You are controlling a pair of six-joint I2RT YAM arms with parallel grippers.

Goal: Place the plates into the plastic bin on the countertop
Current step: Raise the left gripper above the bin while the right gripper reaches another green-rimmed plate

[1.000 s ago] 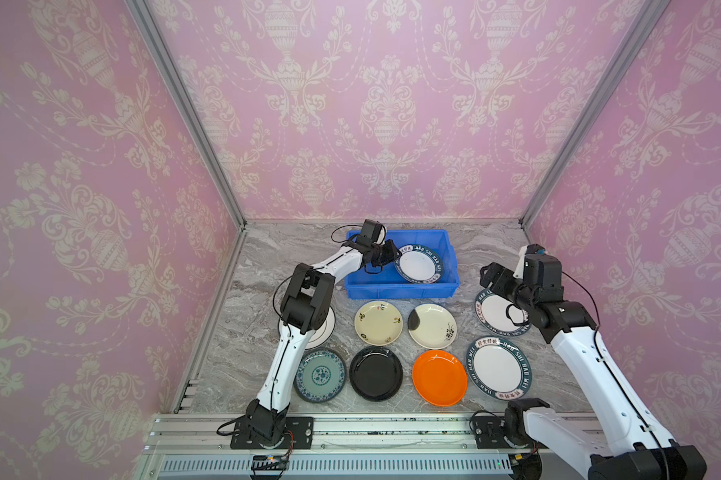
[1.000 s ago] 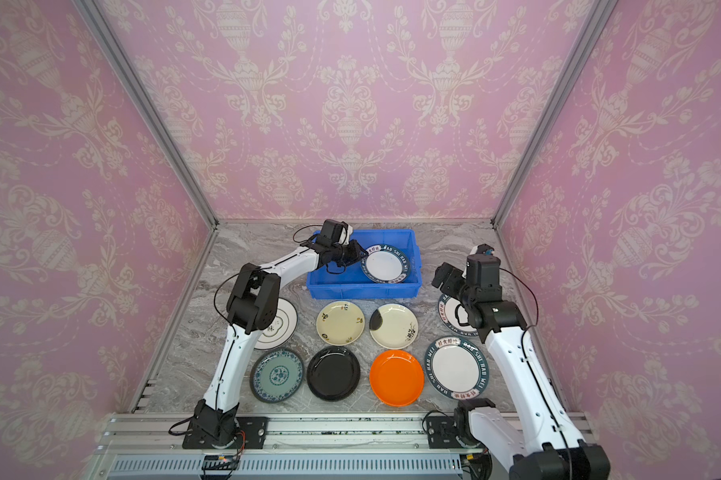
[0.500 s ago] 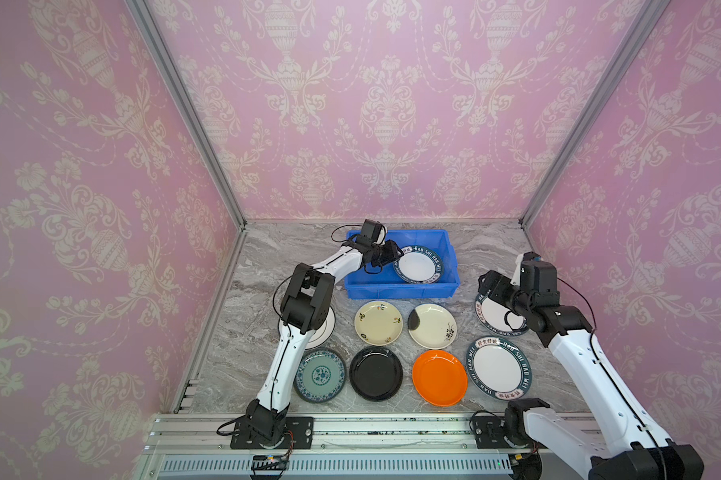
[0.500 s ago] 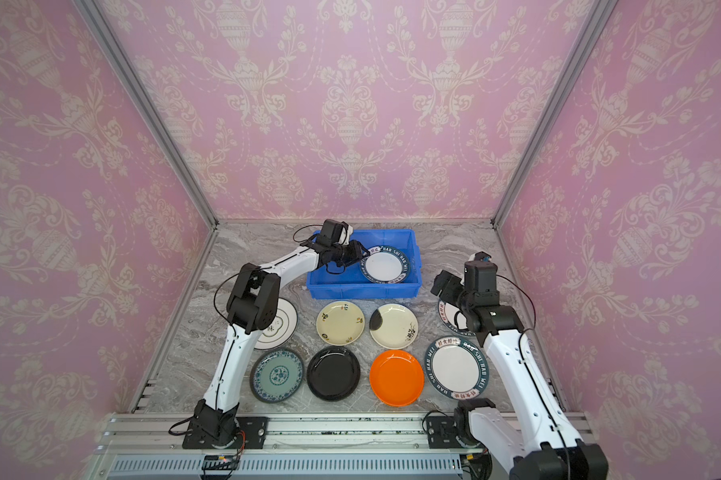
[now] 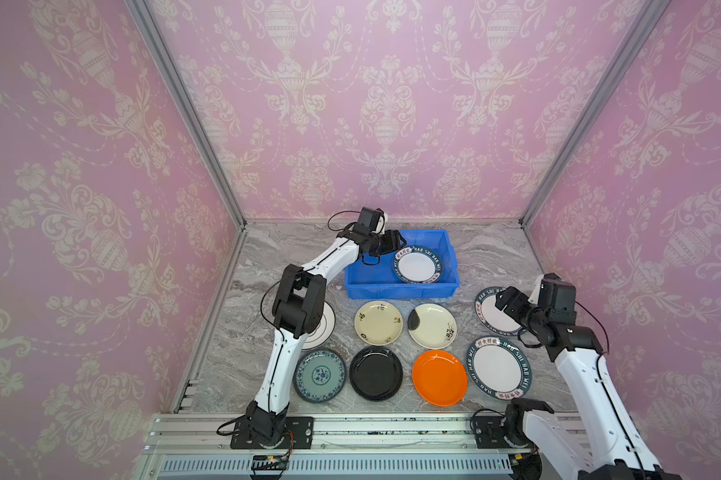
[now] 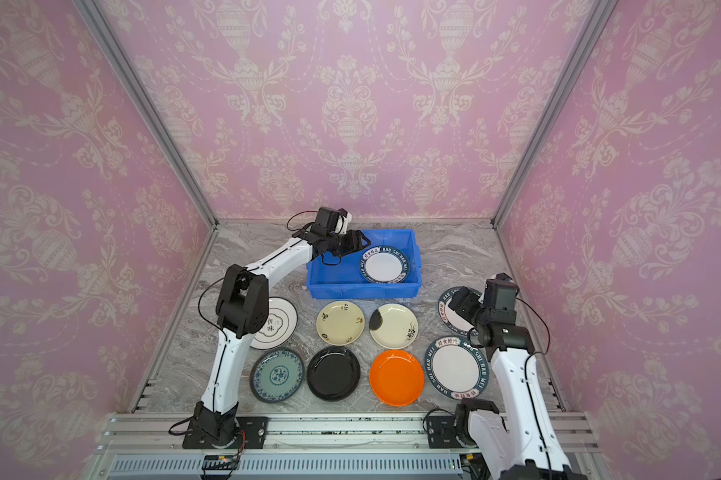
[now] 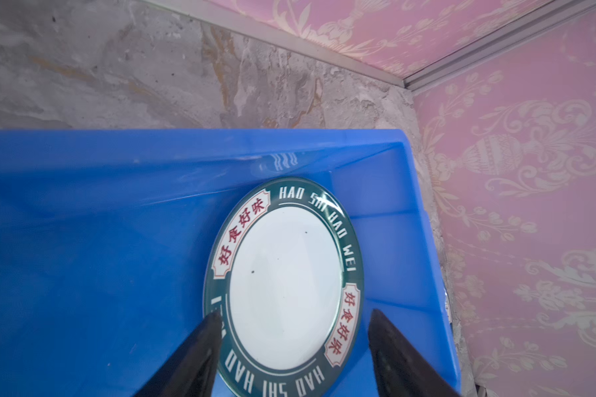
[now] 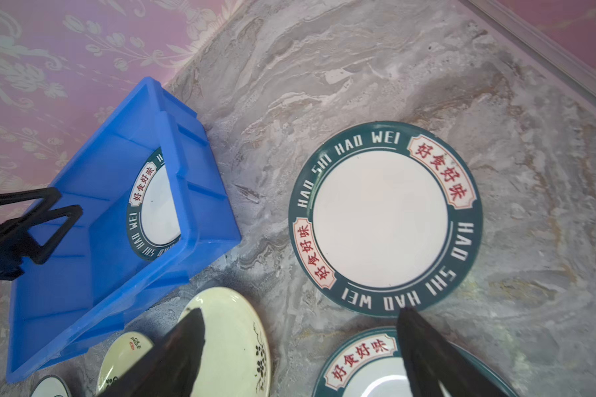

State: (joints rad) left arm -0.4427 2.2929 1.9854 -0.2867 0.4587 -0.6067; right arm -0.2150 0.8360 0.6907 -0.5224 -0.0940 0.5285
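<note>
In both top views my left end effector [image 5: 388, 244] hangs over the back left of the blue plastic bin [image 5: 392, 291], which stands near the back edge of the worktop [image 5: 496, 253]. One lettered-rim plate [image 5: 418, 267] lies in its right half, and the other eight plates [image 5: 439, 377] lie on the worktop outside it. My left wrist view shows that end effector's fingers [image 7: 200, 350] spread apart, released, the plate flat on the bin floor beneath them. In my right wrist view my right end effector [image 8: 300, 314] is spread wide and empty above the worktop, beside a second lettered-rim plate [image 8: 386, 216] near the right edge.
</note>
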